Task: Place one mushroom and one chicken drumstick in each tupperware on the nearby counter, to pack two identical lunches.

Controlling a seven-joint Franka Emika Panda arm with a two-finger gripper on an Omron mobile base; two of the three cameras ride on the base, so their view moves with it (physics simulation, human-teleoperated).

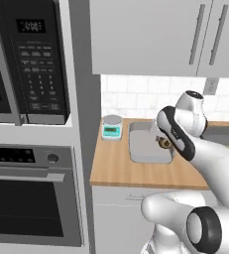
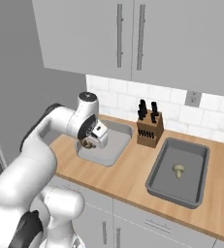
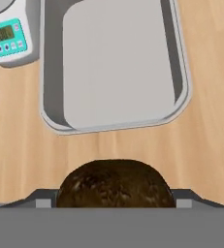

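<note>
Your gripper [image 2: 88,143] is clamped on a dark brown mushroom [image 3: 114,183], jaws spread wide around the cap, hanging over the near rim of the light grey tupperware [image 3: 114,63], which lies toward 12 o'clock in the hand view with the scale [image 3: 8,38] at 10 o'clock. The second mushroom [image 2: 178,170] already sits in the darker tupperware [image 2: 197,167]. Let go now and the round cap could land on the counter [image 3: 16,150] or the rim and roll; carry it toward the tray's centre first.
</note>
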